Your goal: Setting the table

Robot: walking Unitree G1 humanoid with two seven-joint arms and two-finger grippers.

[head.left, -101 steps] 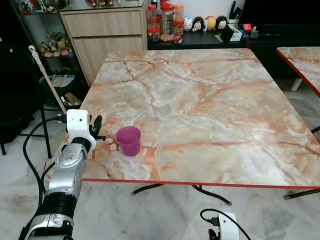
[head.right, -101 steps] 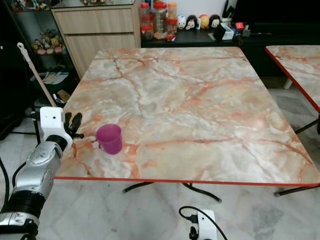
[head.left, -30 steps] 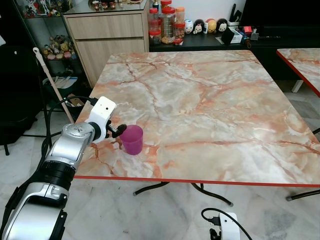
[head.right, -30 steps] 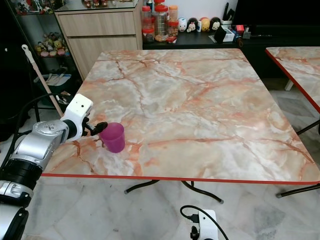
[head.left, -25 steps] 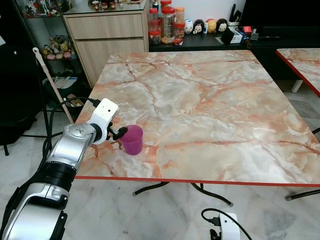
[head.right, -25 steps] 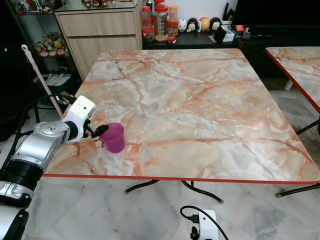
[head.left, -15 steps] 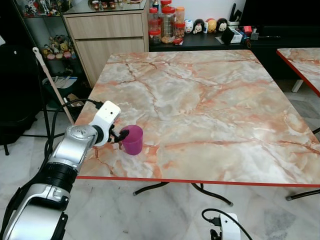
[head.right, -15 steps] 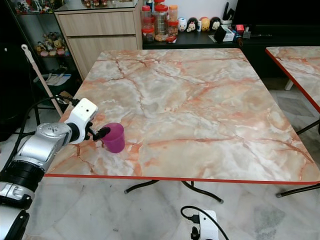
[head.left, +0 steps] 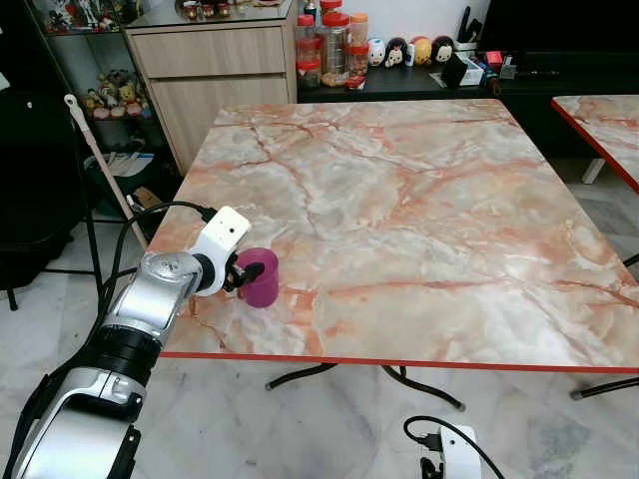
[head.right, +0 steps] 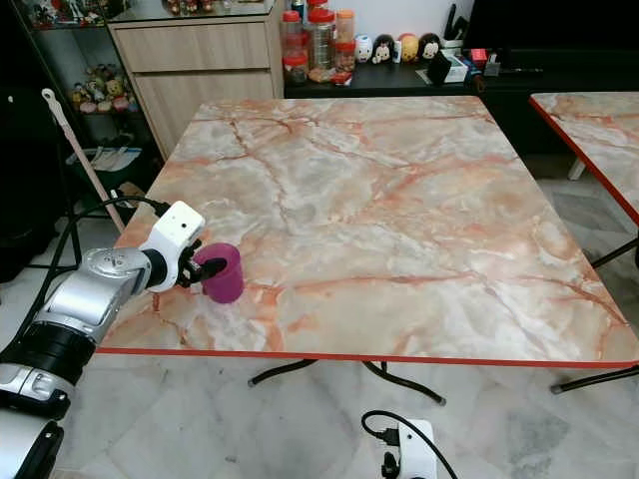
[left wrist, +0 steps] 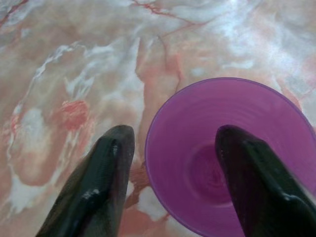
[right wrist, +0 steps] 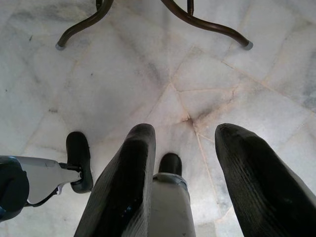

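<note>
A purple plastic cup [head.left: 263, 279] stands upright near the front left corner of the marble table [head.left: 419, 200]. My left gripper [head.left: 249, 272] reaches it from the left, at rim height. In the left wrist view the gripper [left wrist: 175, 136] is open and straddles the rim of the cup [left wrist: 197, 163]: one finger is inside the cup and the other outside over the tabletop. The cup is empty. My right gripper [right wrist: 187, 129] hangs open low over the floor, holding nothing.
The table's red front edge [head.left: 399, 364] lies just below the cup. A second table [head.left: 604, 125] stands at the right. Behind are a wooden cabinet [head.left: 215, 70] and a shelf with jars [head.left: 331, 45]. A broom handle [head.left: 100, 155] leans at the left. Curved table legs [right wrist: 197, 22] cross the tiled floor.
My left gripper has moved right, from beside the cup to its rim, with one finger now inside. The cup stays in place.
</note>
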